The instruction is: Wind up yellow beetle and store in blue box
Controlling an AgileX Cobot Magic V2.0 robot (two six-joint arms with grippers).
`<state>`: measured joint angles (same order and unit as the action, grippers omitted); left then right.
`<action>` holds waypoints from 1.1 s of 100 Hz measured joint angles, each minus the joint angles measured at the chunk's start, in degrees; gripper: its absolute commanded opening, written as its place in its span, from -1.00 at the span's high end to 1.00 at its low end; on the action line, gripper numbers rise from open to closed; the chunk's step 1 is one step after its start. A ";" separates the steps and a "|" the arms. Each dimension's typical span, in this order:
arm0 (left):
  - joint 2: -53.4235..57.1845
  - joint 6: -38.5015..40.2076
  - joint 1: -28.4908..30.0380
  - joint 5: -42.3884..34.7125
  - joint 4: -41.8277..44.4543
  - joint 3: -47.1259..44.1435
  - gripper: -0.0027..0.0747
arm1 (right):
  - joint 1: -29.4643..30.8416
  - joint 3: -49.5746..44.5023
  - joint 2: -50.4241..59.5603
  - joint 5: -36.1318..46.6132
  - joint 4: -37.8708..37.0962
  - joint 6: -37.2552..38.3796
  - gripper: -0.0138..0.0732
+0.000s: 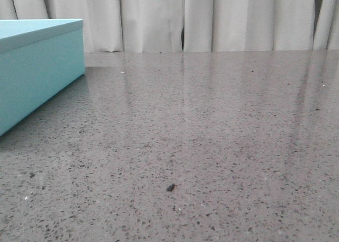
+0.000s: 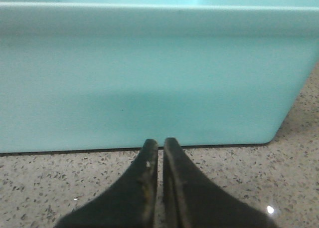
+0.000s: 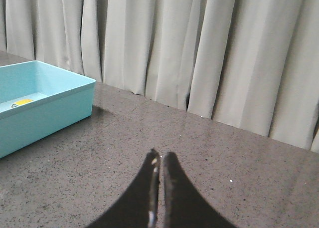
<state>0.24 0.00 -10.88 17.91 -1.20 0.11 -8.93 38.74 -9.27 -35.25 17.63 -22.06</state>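
Yellow beetle (image 3: 22, 102): only small yellow patch visible, inside blue box (image 3: 47, 111), low against its inner wall; identity is judgement.

Blue box open-topped, on speckled table (image 1: 212, 146), at its left side.

Left gripper (image 2: 160, 145) pressed together, empty, close to box wall. Right gripper (image 3: 159, 158) pressed together, empty, well apart from box.

Risk: left arm nudging box, being so near.

Both wrist views show box interior; front view shows only outer side.

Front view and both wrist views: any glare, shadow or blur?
Front view: curtain reflections streak the glossy table. Left wrist view: soft shadow on the blue box wall, left pincer blurred. Right wrist view: right pincer out of focus.
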 measured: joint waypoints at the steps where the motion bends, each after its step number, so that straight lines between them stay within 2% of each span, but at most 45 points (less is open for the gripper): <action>1: 0.00 0.00 0.00 0.00 0.00 0.00 0.98 | 0.00 0.00 0.00 0.00 0.00 0.00 0.80; 61: 0.00 0.00 0.00 0.00 0.00 0.00 0.98 | 0.00 0.00 0.00 0.00 0.00 0.00 0.80; 74: 0.00 0.00 0.00 0.00 0.00 0.00 0.98 | 0.50 -1.90 0.00 1.88 -2.82 0.00 0.80; 93: 0.00 0.00 0.00 0.00 0.00 0.00 0.98 | 6.85 -11.94 0.00 13.12 -3.76 0.00 0.80; 110: 0.00 0.00 0.00 0.00 0.00 0.00 0.98 | 15.11 -23.54 0.00 15.75 -4.17 0.00 0.80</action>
<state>0.24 0.00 -10.88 17.91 -1.20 0.11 6.18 15.20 -9.27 -19.50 13.47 -22.06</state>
